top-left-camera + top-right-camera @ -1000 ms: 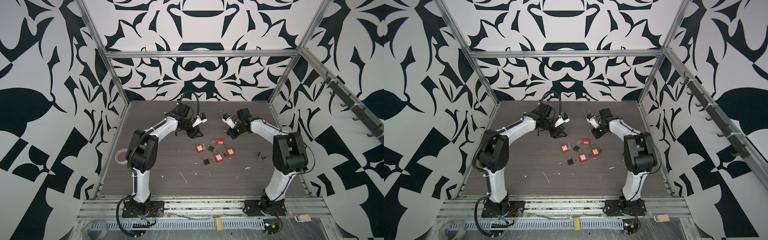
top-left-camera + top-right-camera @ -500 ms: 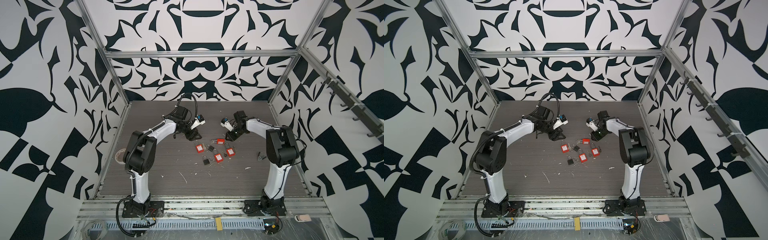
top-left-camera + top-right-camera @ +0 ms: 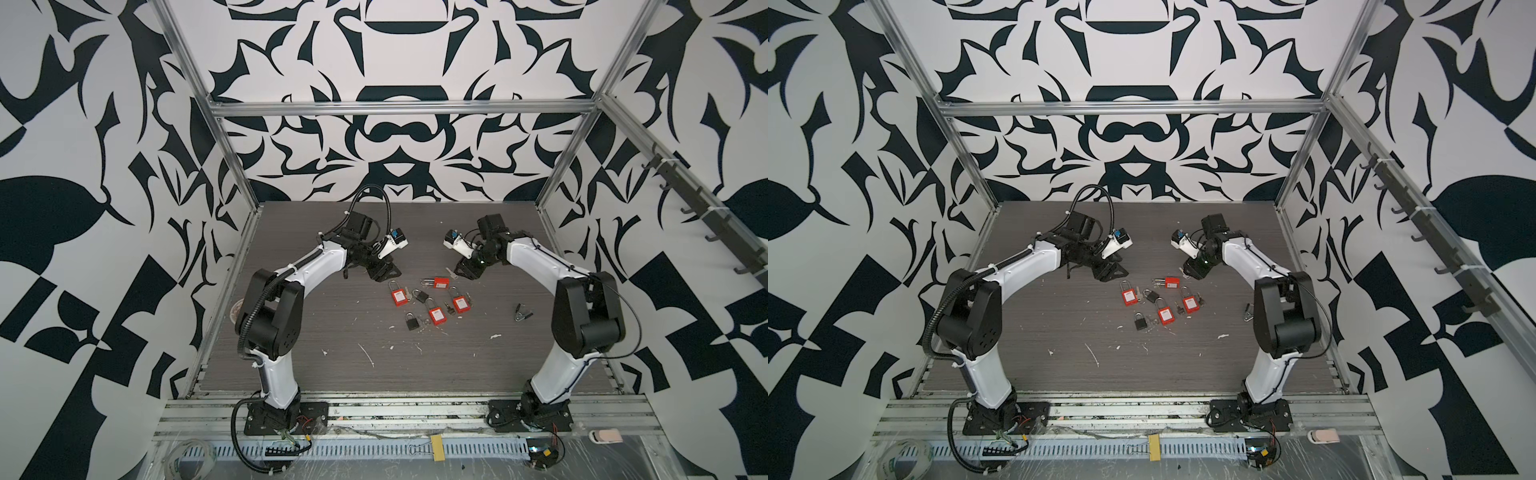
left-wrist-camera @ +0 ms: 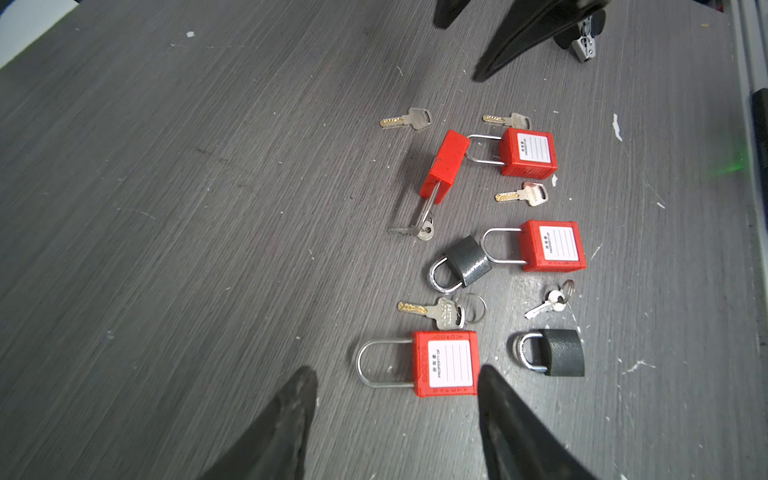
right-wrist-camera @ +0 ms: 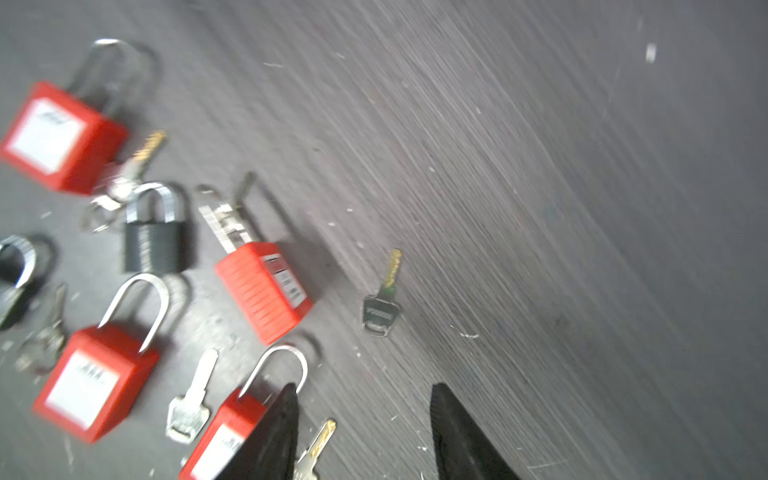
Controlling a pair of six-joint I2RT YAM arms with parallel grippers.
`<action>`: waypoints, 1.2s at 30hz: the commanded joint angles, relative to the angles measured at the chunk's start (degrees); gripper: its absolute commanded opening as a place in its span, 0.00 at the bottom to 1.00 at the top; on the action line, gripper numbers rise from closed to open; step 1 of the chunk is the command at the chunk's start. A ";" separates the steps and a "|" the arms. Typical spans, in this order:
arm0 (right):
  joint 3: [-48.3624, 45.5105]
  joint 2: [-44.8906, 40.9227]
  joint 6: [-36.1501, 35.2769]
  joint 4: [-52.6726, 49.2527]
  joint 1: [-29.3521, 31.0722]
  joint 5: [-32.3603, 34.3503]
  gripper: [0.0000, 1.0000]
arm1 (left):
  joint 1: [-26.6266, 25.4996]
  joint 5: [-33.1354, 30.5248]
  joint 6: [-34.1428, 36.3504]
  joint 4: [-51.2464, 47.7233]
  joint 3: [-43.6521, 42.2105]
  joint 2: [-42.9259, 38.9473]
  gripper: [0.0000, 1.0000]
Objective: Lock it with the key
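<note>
The left gripper [image 3: 387, 274] is hanging low over the table [image 3: 316, 357] at the left edge of the padlock cluster. In its wrist view its jaws are standing wide apart and holding nothing. A flat red padlock [image 4: 446, 363] is lying label up just beyond its fingertips [image 4: 299, 399], clear of them.

The right gripper [image 3: 464, 271] is hovering at the far right edge of the cluster, tilting down toward the table. Its jaws are standing parted too, with nothing clamped between them.

The key [image 5: 381, 305], dark-headed with a gold blade, is lying loose on the table just ahead of the right gripper, touching neither finger. Just beside it a tipped red padlock [image 5: 266, 291] is resting on its narrow side, its shackle pointing away from the right gripper; whether that shackle is latched I cannot tell.

Two more red padlocks [image 3: 436, 316], two black padlocks [image 4: 467, 262] and several other keys [image 4: 521, 195] are lying scattered close together. A clip [image 3: 521, 312] is sitting well apart, toward the right arm's base
</note>
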 commanded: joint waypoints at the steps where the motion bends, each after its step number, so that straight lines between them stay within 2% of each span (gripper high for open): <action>1: -2.05 -1.55 -6.14 0.57 1.56 -5.32 0.55 | 0.29 -0.04 -0.51 0.94 -1.69 -2.22 0.64; 9: 7.06 7.97 -5.15 -4.14 4.98 -5.65 0.56 | 0.29 0.53 -1.10 1.59 -2.49 -3.06 0.64; 17: 12.38 13.93 -5.17 -7.92 5.59 -6.97 0.56 | 0.29 -0.62 -2.53 2.91 -5.60 -4.93 0.64; 29: 12.89 15.71 -2.50 -8.25 5.52 -6.85 0.34 | 0.23 -1.24 -3.68 2.68 -5.25 -4.67 0.63; 33: 12.45 14.57 0.54 -7.34 4.27 -9.17 0.24 | 0.21 -1.25 -3.97 2.70 -5.00 -4.81 0.63; 36: 12.55 14.61 4.65 -6.97 2.51 -10.37 0.20 | 0.27 -1.30 -4.05 2.72 -5.12 -4.71 0.63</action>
